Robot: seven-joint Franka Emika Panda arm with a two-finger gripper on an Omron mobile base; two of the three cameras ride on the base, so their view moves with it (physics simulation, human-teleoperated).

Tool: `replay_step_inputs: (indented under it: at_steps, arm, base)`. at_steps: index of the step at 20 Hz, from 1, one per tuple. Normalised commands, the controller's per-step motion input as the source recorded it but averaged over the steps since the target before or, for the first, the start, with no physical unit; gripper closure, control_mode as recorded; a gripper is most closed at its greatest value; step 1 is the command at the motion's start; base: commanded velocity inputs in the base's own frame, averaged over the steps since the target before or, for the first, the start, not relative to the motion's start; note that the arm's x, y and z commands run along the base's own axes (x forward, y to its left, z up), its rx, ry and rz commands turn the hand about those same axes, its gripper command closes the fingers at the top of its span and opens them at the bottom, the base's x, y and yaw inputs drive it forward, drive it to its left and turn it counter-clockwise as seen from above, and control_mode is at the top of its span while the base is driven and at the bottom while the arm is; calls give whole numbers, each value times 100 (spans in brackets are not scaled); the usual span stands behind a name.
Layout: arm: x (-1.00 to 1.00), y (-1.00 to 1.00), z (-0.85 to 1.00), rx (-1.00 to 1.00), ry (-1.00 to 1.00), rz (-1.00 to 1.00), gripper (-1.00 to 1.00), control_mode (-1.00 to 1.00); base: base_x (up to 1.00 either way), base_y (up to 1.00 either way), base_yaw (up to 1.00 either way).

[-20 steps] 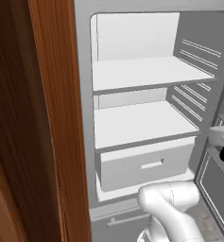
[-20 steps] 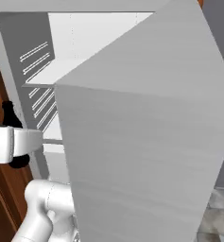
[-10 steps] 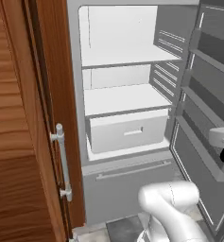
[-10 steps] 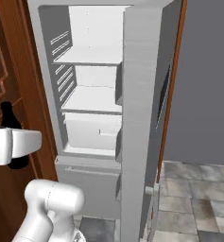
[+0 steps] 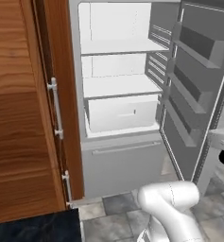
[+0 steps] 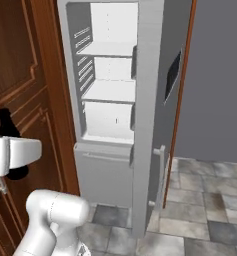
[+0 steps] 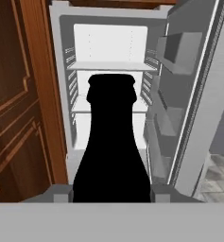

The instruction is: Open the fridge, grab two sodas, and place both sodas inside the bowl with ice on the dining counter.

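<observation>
The fridge (image 5: 119, 85) stands open, its white shelves bare and its door (image 5: 198, 94) swung out to the right. It also shows as the fridge (image 6: 110, 90) and, straight ahead of the hand, the fridge (image 7: 108, 47). My gripper (image 7: 111, 194) is shut on a black cola bottle (image 7: 111, 156), one of the sodas, held upright between the fingertips (image 7: 56, 193). From the right base the bottle (image 6: 8, 125) sticks up from the gripper (image 6: 12, 155), well in front of the fridge. The gripper (image 5: 223, 142) sits at the right edge of the left base view. The bowl is out of view.
A brown wooden cabinet (image 5: 23, 108) with metal handles stands left of the fridge. A corner of the black marble dining counter (image 5: 33, 228) lies at the lower left. Grey floor tiles (image 6: 200, 210) spread to the right, before a grey wall (image 6: 220, 75).
Both base views have pulled back from the fridge, so the base has driven away from it. The bottle stays in the shut gripper.
</observation>
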Motion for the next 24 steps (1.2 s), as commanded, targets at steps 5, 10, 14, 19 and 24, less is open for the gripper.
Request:
replay_step_inputs:
  at_steps: [5, 10, 14, 19, 24]
  arm:
    - [0, 0, 0, 0, 0, 0, 100, 100]
    - [0, 0, 0, 0, 0, 0, 100, 100]
    - [0, 0, 0, 0, 0, 0, 100, 100]
    - [0, 0, 0, 0, 0, 0, 100, 100]
    - [0, 0, 0, 0, 0, 0, 100, 100]
  base:
    - [-66, -56, 14]
    - [-71, -64, 21]
    - [-75, -61, 23]
    - [-53, -63, 26]
    - [-60, -65, 31]
